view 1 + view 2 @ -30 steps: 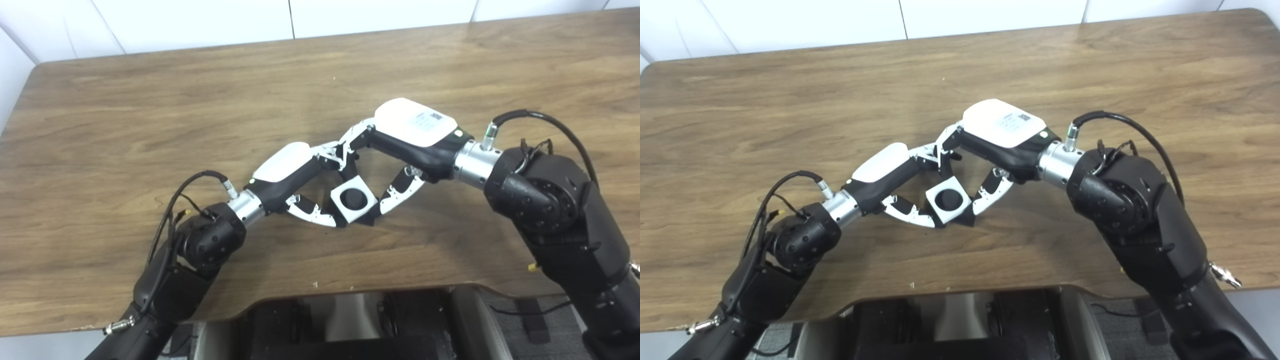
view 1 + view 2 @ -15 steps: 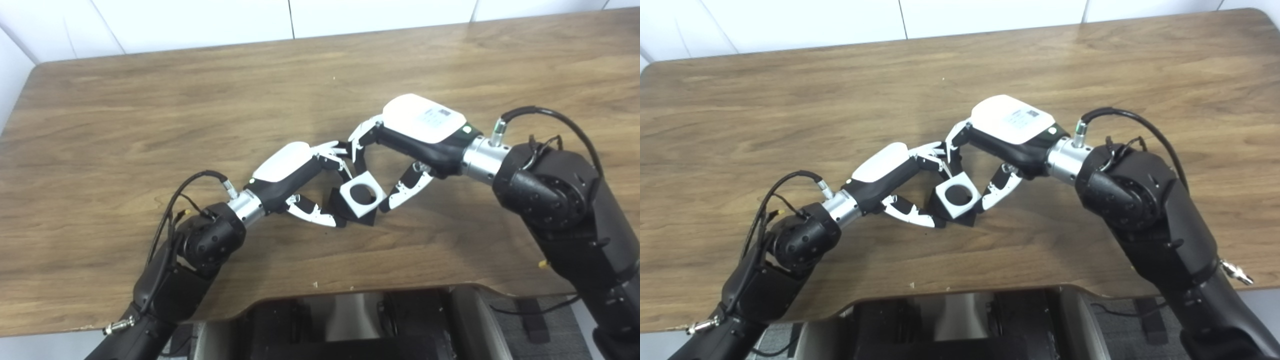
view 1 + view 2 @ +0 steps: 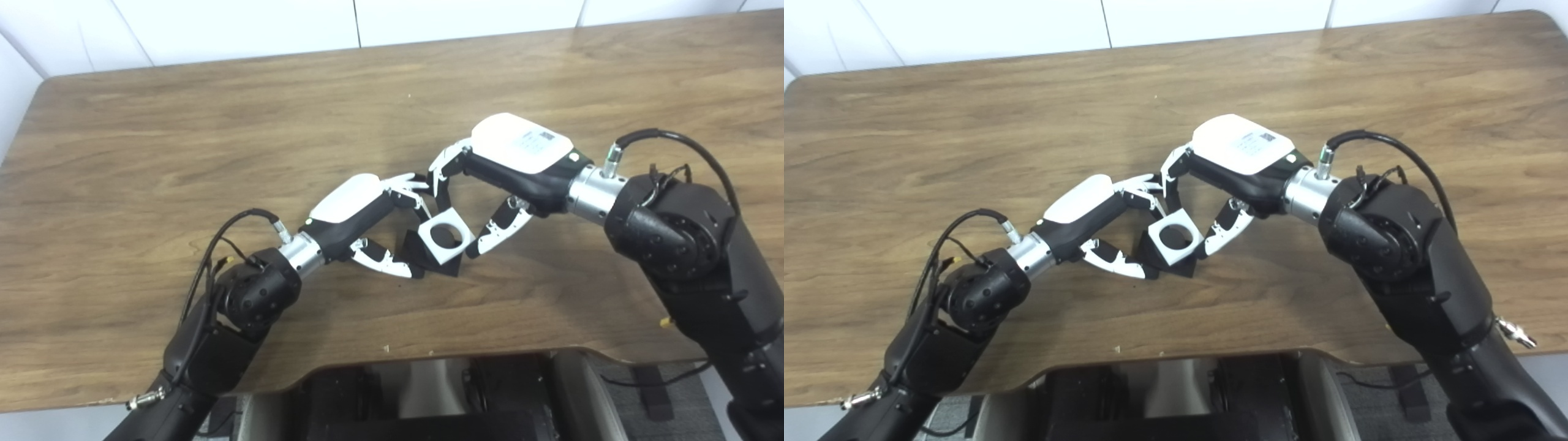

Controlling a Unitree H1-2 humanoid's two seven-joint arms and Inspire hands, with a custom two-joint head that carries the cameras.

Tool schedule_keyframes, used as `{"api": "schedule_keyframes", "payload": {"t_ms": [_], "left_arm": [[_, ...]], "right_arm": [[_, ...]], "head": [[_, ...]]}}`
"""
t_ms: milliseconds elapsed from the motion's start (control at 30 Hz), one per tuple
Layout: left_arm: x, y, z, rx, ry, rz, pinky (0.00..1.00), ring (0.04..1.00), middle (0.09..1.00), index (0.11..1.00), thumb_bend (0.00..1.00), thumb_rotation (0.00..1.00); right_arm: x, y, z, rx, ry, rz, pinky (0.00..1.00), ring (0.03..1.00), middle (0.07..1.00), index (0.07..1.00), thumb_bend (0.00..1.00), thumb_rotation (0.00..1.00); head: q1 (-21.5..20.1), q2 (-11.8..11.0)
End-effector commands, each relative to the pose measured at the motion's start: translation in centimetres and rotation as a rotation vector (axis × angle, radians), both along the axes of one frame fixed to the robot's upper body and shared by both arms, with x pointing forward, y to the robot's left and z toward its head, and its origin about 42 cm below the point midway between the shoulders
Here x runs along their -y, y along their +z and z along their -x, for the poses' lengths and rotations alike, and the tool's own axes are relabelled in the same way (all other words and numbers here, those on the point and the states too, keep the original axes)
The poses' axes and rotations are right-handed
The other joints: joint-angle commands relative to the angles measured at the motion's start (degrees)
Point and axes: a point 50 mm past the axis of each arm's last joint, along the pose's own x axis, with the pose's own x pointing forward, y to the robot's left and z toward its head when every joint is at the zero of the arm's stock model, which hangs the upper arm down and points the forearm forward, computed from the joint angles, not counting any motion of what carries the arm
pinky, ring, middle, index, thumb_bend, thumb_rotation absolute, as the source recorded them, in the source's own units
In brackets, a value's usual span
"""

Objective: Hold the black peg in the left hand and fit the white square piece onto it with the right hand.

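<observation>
The white square piece (image 3: 446,234), with a round hole in its middle, sits tilted between my two hands at the table's centre. My right hand (image 3: 490,184) is shut on it, with fingers at its top corner and thumb at its right corner. Under it and to its left shows the black peg (image 3: 414,251), of which only the dark base is visible. My left hand (image 3: 367,220) is shut on the peg from the left, thumb low and fingers above. The hole looks mostly dark, with the peg's black base showing through it.
The wooden table (image 3: 184,122) stretches wide on all sides of the hands. Its front edge has a curved cutout (image 3: 429,354) just below them, with the robot's body beneath. A white wall (image 3: 245,24) runs along the back edge.
The right hand has moved up and to the right with the white piece. The hole was filled with black a second ago and still looks mostly dark. The left hand has stayed put.
</observation>
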Motion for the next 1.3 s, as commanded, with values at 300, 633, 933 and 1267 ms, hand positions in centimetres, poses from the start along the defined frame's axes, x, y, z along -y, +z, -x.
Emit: {"api": "schedule_keyframes", "payload": {"t_ms": [300,633,933,1267], "left_arm": [[-1.2,-4.4,1.5,-0.164,0.018,-0.198,0.89,0.95,0.872,0.493,0.52,0.07],[-1.3,-4.3,1.5,-0.168,0.025,-0.188,0.89,0.949,0.871,0.493,0.52,0.07],[-1.6,-4.3,1.7,-0.17,0.026,-0.196,0.89,0.953,0.875,0.493,0.52,0.07],[-1.7,-4.4,1.8,-0.171,0.025,-0.201,0.89,0.954,0.874,0.493,0.52,0.08]], "right_arm": [[-1.0,1.0,-0.1,0.028,0.009,-0.043,0.63,0.757,0.74,0.48,0.52,0.14],[-1.0,0.5,0.1,0.013,0.02,-0.03,0.65,0.767,0.737,0.48,0.52,0.13],[-0.8,0.0,0.2,0.005,0.015,-0.011,0.66,0.765,0.734,0.48,0.52,0.13],[-0.3,-0.2,-0.1,0.008,-0.003,-0.01,0.64,0.761,0.735,0.48,0.52,0.13]], "head": [[0.1,0.1],[0.6,0.3],[0.5,0.4],[0.4,0.6]]}}
